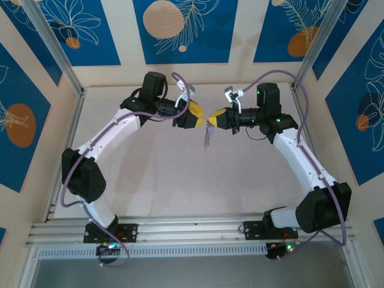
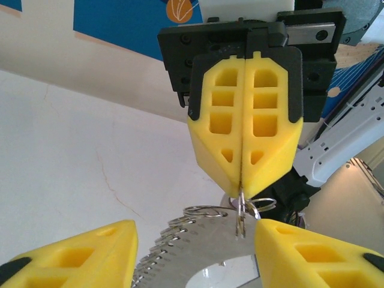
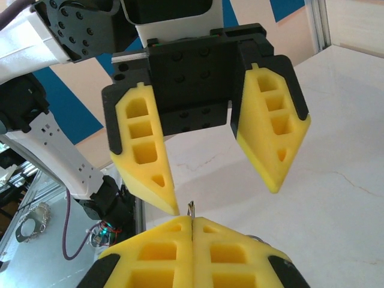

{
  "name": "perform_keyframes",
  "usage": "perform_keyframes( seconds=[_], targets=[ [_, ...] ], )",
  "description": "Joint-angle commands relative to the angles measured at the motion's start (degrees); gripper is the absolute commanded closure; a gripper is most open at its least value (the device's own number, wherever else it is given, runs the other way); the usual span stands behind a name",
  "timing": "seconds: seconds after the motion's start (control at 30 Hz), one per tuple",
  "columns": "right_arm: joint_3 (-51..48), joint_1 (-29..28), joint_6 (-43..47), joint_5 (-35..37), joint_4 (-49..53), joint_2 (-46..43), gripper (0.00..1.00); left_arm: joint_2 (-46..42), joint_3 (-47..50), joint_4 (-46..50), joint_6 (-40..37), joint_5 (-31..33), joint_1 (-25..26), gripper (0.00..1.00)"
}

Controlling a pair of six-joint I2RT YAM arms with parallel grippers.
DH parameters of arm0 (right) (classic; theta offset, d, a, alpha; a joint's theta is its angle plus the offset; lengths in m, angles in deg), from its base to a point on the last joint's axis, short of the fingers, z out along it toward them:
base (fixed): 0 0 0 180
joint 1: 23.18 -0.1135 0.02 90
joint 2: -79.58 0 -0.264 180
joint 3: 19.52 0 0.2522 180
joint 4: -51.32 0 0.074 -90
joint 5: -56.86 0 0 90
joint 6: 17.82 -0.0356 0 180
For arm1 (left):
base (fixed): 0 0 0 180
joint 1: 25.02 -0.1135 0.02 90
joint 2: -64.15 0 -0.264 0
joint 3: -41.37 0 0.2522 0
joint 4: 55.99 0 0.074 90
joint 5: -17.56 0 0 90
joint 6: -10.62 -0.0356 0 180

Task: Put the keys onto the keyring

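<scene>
The right gripper [image 2: 242, 187] has its yellow pads pressed together on a thin wire of the keyring [image 2: 203, 211]. The keyring hangs just under those tips, held up in the air well above the table [image 1: 150, 174], with its row of silver rings [image 2: 161, 255] fanning out below the loop. The left gripper [image 3: 223, 197] faces the keyring with jaws spread, one finger on each side of it, holding nothing. This looks like a regrip. The left should close squarely on bare loop, not the dangling rings, just beside the right's hold, and the right should release only once that pinch is firm
</scene>
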Motion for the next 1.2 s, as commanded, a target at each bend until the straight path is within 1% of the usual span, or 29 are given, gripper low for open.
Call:
perform_keyframes(
  seconds=[0.0,0.27,0.47,0.6,0.73,0.83,0.9,0.97,1.0,1.03,1.1,1.17],
  targets=[
    [2.03,-0.55,0.76,-2.16,0.27,0.49,1.0,0.83,-2.13,-0.21,-0.49,-2.48,0.53,0.49],
    [2.03,-0.85,0.81,-2.05,0.13,0.64,1.0,1.35,-2.5,-0.41,-0.36,-2.61,1.09,0.58],
    [1.95,-0.89,0.64,-1.96,-0.14,0.69,1.0,1.79,-2.81,-0.43,-0.27,-2.93,1.58,0.73],
    [1.86,-0.93,0.31,-1.91,-0.49,0.69,1.0,1.99,-2.81,-0.17,-0.51,-3.19,1.95,0.86],
    [1.68,-0.96,-0.11,-1.58,-1.09,0.7,1.0,2.24,-2.81,0.41,-0.89,-3.73,2.33,0.91],
    [1.5,-1.0,-0.8,-1.11,-1.86,0.58,1.0,2.26,-2.61,1.21,-1.76,-3.38,2.71,0.97],
    [1.12,-0.88,-1.79,-0.39,-2.82,0.38,1.0,2.12,-2.0,0.76,-1.52,-2.9,2.85,0.98],
    [-0.12,-0.13,-4.32,0.39,-5.52,-0.5,0.87,1.38,-0.31,-2.39,0.58,-2.06,2.85,1.0],
    [-1.23,0.55,-6.19,0.91,-7.66,-1.3,0.78,0.83,1.05,-5.14,2.25,-1.54,2.83,1.0],
    [-2.52,1.36,-8.22,1.28,-9.95,-2.35,0.72,0.08,2.66,-8.58,4.35,-0.76,2.86,1.0],
    [-5.15,3.08,-11.93,2.02,-14.01,-4.43,0.65,-1.32,5.99,-15.87,8.73,0.9,2.65,1.0],
    [-8.13,4.61,-15.35,2.58,-17.79,-6.67,0.62,-2.29,8.85,-22.64,12.98,1.26,2.49,1.0]
  ],
)
